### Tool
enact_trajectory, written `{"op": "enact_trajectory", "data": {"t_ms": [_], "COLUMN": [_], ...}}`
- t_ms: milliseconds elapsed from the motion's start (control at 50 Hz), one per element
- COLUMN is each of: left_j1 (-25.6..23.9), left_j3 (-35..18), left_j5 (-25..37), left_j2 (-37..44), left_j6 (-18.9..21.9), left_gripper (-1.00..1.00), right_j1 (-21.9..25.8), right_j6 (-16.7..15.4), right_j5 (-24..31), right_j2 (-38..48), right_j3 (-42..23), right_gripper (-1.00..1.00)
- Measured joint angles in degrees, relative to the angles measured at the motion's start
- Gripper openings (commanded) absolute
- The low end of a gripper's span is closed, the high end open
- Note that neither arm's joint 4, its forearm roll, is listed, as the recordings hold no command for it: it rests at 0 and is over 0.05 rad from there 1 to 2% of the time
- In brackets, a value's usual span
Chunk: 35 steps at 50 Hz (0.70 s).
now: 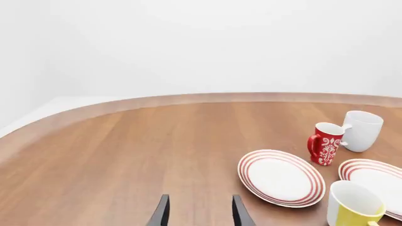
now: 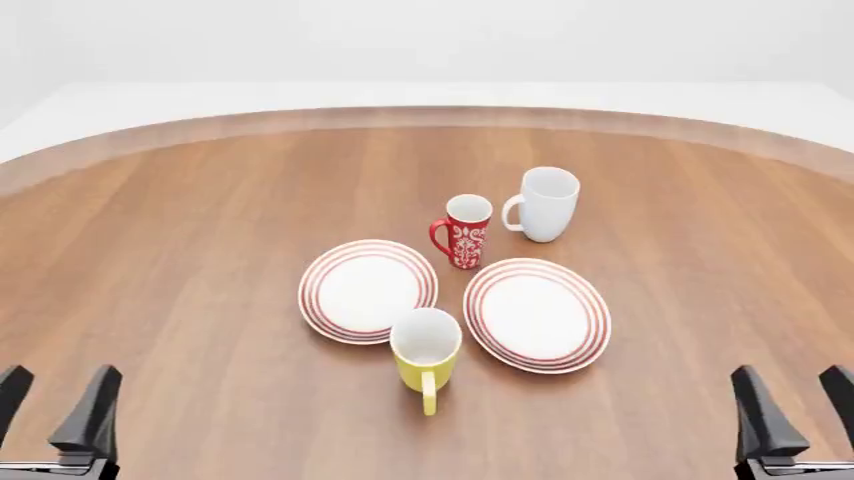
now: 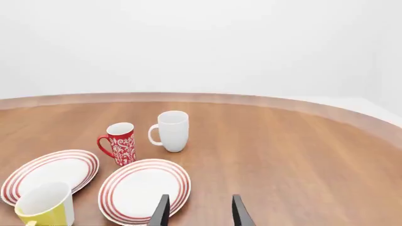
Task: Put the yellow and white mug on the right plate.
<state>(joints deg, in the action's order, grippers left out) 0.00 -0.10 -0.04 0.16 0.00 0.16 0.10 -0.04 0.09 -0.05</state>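
Yellow and white mug [image 2: 426, 345] is seen upright on the table [image 2: 187, 250], in the gap between the two ringed plates at their near edges, its handle turned toward the arms. In the left wrist view it is cut off at the frame edge, and the right plate [image 2: 537, 314] is only partly shown there. Both end effectors are cropped low in the front view. The left end effector [image 2: 54, 405] and right end effector [image 2: 795, 405] are held with fingers spread wide, gripping nothing, well apart from the mug.
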Motion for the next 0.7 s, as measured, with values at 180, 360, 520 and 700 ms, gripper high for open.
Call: {"op": "enact_trajectory", "data": {"t_ms": [180, 360, 520, 700], "left_j1": [0.0, 0.0, 0.0, 0.0], "left_j3": [-0.1, -0.1, -0.1, -0.1], "left_j5": [0.0, 0.0, -0.1, -0.1], "left_j2": [0.2, 0.2, 0.2, 0.2], "left_j6": [0.0, 0.0, 0.0, 0.0], "left_gripper": [1.00, 1.00, 1.00, 1.00], "right_j1": [2.8, 7.5, 12.8, 19.3], "right_j6": [0.8, 0.5, -0.6, -1.6], "right_j5": [-0.4, 4.7, 10.3, 15.4], "right_j2": [0.0, 0.0, 3.2, 11.3], "right_j3": [-1.1, -7.0, -12.8, -20.5], "right_gripper": [1.00, 1.00, 1.00, 1.00]}}
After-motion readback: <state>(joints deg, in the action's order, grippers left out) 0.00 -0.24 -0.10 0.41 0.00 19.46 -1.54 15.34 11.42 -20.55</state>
